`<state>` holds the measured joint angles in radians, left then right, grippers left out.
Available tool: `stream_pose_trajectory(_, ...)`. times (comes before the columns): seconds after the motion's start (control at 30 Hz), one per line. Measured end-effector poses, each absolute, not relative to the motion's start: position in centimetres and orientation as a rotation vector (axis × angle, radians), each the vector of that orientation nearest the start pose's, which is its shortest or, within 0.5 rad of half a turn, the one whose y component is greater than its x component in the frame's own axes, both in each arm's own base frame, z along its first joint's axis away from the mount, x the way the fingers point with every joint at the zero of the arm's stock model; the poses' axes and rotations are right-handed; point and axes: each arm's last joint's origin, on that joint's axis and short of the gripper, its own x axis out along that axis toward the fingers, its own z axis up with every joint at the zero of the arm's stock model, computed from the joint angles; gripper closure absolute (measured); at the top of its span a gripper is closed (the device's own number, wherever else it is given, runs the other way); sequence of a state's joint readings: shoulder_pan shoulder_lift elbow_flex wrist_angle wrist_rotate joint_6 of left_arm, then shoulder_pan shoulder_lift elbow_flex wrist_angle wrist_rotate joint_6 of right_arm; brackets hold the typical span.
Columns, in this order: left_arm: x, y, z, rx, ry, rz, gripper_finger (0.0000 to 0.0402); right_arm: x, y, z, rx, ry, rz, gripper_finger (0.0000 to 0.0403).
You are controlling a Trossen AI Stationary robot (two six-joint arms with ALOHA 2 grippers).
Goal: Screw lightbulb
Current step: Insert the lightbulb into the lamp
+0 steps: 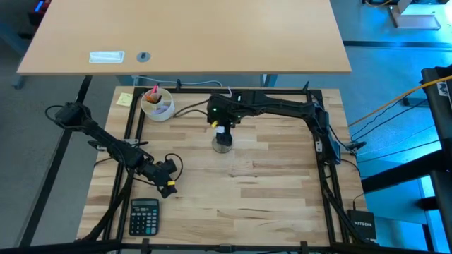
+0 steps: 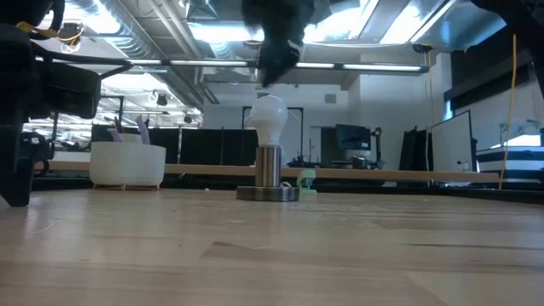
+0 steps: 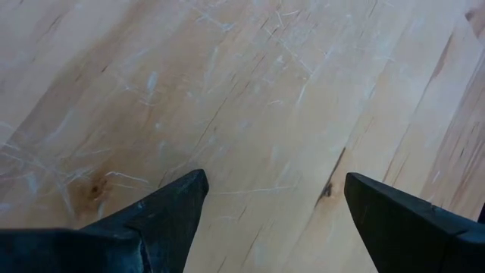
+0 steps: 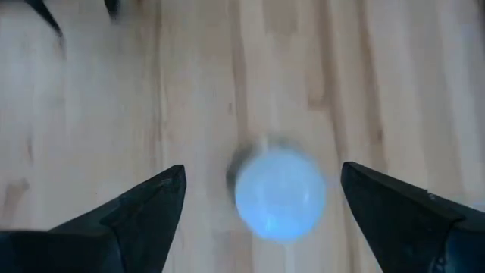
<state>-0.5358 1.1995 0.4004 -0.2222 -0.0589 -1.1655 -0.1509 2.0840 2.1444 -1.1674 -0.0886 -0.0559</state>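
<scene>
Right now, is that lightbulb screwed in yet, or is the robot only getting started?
The lightbulb already stands upright in the metal socket base; how tightly it is threaded cannot be seen. The right gripper hovers above it, jaws open and not touching the glass. The left gripper waits open over bare table. Gripping and twisting may remain, or it has just let go.

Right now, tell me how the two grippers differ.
The right gripper hangs straight above the lightbulb, which stands in its metal socket; the left gripper faces only bare table. In the high view the right one is mid-table, the left near the calculator. Both are open and hold nothing.
</scene>
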Motion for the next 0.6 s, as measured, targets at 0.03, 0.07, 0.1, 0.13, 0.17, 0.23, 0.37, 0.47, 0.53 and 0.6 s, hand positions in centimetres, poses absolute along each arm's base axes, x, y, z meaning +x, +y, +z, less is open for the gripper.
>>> stream_pose_trajectory(0.03,16.3,-9.5,13.3,-0.744,1.085,0.181,0.0092,42.9,-6.3,31.7,0.084,1.133,-0.029,0.0039)
stream_pose_trajectory(0.07,16.3,-9.5,13.3,-0.736,1.086,0.175,0.0092,43.0,-6.4,31.5,0.082,1.138,-0.034,0.0032)
stream_pose_trajectory(0.1,16.3,-9.5,13.3,-0.73,1.087,0.171,0.0092,43.0,-6.4,31.4,0.08,1.14,-0.036,0.0023)
stream_pose_trajectory(0.13,16.3,-9.5,13.3,-0.725,1.087,0.168,0.0092,42.9,-6.4,31.4,0.074,1.151,-0.044,0.0014)
stream_pose_trajectory(0.17,16.3,-9.5,13.3,-0.725,1.087,0.169,0.0092,43.0,-6.4,31.1,0.065,1.16,-0.049,0.0009)
stream_pose_trajectory(0.23,16.3,-9.5,13.3,-0.714,1.089,0.161,0.0092,43.2,-6.4,31.0,0.038,1.162,-0.045,0.0008)
stream_pose_trajectory(0.37,16.3,-9.5,13.3,-0.71,1.089,0.158,0.0092,43.5,-6.4,30.2,-0.003,1.188,-0.011,0.0013)
stream_pose_trajectory(0.47,16.3,-9.5,13.3,-0.713,1.089,0.16,0.0092,43.5,-6.5,30.0,-0.033,1.196,-0.008,0.0005)
stream_pose_trajectory(0.53,16.3,-9.5,13.3,-0.717,1.087,0.161,0.0092,43.8,-6.6,29.8,-0.043,1.19,-0.01,0.0005)
stream_pose_trajectory(0.6,16.3,-9.5,13.3,-0.722,1.087,0.165,0.0092,43.9,-6.7,29.6,-0.041,1.19,-0.011,0.0005)
